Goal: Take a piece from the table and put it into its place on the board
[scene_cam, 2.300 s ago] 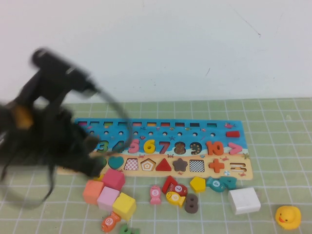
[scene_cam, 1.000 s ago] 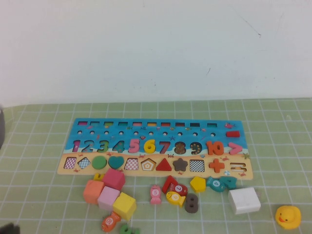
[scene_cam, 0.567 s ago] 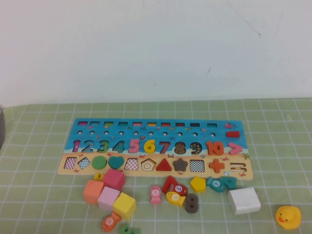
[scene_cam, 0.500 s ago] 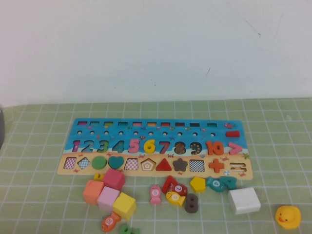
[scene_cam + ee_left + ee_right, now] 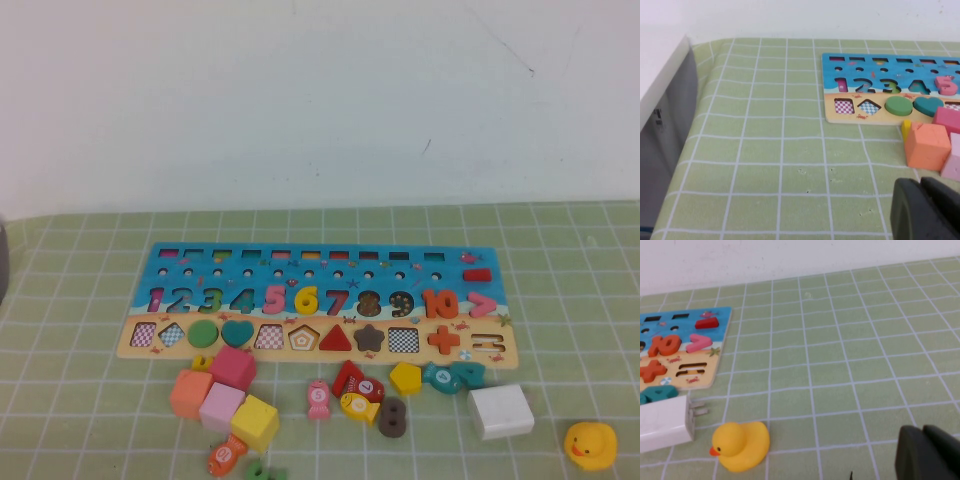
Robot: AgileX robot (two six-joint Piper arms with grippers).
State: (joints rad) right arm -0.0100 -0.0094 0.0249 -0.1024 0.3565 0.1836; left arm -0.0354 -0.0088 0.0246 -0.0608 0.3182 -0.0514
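Gone from above the board (image 5: 320, 300), left gripper (image 5: 927, 212) sits closed; right gripper (image 5: 930, 452) jaws closed; one yellow 6 (image 5: 307, 299) seated.

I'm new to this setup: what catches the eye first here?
The long blue board with its row of coloured numerals, the yellow 6 seated mid-row. In front of it lie scattered blocks, with a yellow rubber duck at the near right corner. Both arms are pulled back.

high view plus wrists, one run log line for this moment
piece: seated in board | left gripper: shut, clear of board | right gripper: shut, beside duck
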